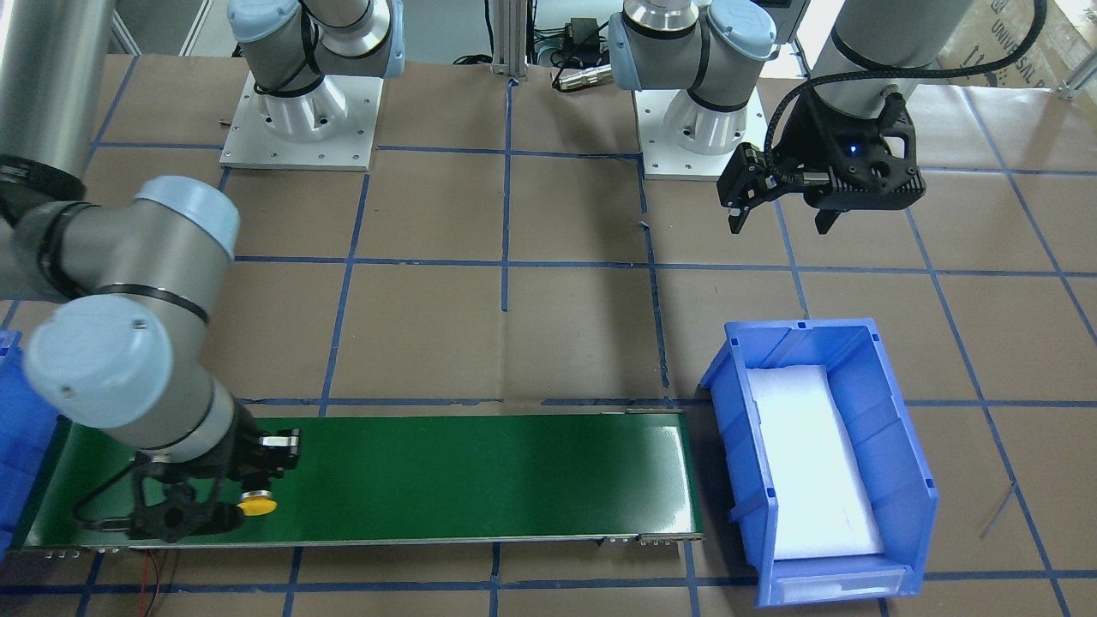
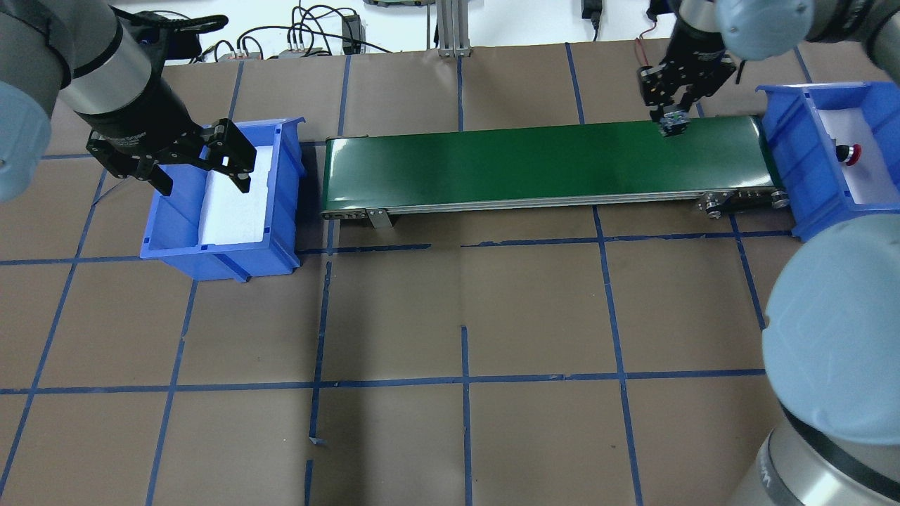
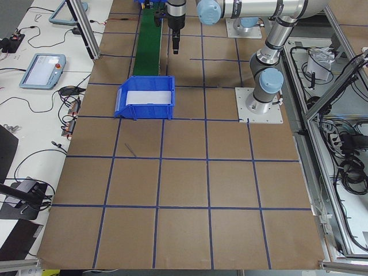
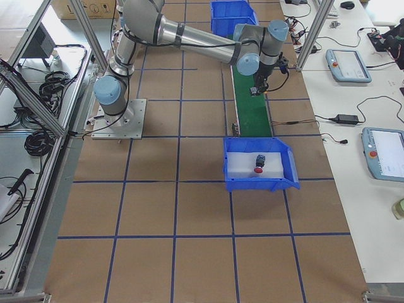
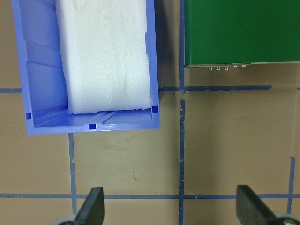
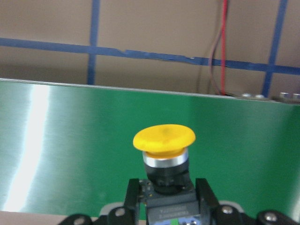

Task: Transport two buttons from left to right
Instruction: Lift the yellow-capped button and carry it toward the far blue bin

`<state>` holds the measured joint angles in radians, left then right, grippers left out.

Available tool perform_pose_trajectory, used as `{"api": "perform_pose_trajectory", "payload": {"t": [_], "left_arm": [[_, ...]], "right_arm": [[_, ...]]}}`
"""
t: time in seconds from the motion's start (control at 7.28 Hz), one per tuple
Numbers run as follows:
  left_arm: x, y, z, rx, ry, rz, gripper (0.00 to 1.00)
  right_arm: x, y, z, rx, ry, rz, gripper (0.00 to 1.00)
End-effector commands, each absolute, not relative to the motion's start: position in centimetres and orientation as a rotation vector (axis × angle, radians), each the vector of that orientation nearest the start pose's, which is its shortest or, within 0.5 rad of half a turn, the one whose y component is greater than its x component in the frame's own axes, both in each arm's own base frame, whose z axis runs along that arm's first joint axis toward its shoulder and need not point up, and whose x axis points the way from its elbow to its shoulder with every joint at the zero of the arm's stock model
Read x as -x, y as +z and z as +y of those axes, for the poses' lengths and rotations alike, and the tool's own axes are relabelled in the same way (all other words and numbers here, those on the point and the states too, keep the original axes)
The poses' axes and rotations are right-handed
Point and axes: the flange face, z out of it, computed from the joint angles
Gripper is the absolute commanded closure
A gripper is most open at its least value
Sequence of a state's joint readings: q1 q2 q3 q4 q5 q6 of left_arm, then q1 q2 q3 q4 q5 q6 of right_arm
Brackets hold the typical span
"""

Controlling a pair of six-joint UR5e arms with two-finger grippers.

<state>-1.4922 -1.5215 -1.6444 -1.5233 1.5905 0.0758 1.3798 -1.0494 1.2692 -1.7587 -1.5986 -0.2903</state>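
Note:
The yellow button (image 6: 164,138) sits cap-out on its black body between the fingers (image 6: 133,197) of my right gripper (image 6: 168,193), which is shut on it. It is held low over the right end of the green conveyor belt (image 2: 534,161), as the overhead view (image 2: 673,124) and the front view (image 1: 257,505) also show. The red button (image 2: 852,153) lies on white foam in the right blue bin (image 2: 780,133). My left gripper (image 2: 205,160) is open and empty above the table beside the left blue bin (image 2: 285,204), which holds only foam.
The belt (image 1: 480,480) runs between the two bins. Its motor bracket and rollers (image 2: 738,200) stick out at the right front. The brown table has blue tape lines. Cables lie along the far edge (image 2: 316,42).

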Motion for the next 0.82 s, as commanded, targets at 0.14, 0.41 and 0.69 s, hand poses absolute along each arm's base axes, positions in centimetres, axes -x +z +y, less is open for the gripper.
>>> {"api": "perform_pose_trajectory", "payload": {"t": [0.14, 0.41, 0.69], "left_arm": [[9.3, 48.2, -48.1, 0.005, -0.038, 3.119, 0.00], [9.3, 48.2, -48.1, 0.005, -0.041, 3.119, 0.00], [9.3, 48.2, -48.1, 0.005, -0.041, 3.119, 0.00]], "right_arm": [[16.8, 37.0, -68.0, 0.095, 0.028, 3.165, 0.96], [23.1, 38.3, -65.6, 0.122, 0.049, 3.196, 0.96], [27.8, 39.5, -62.6, 0.104, 0.088, 3.178, 0.96]]}}
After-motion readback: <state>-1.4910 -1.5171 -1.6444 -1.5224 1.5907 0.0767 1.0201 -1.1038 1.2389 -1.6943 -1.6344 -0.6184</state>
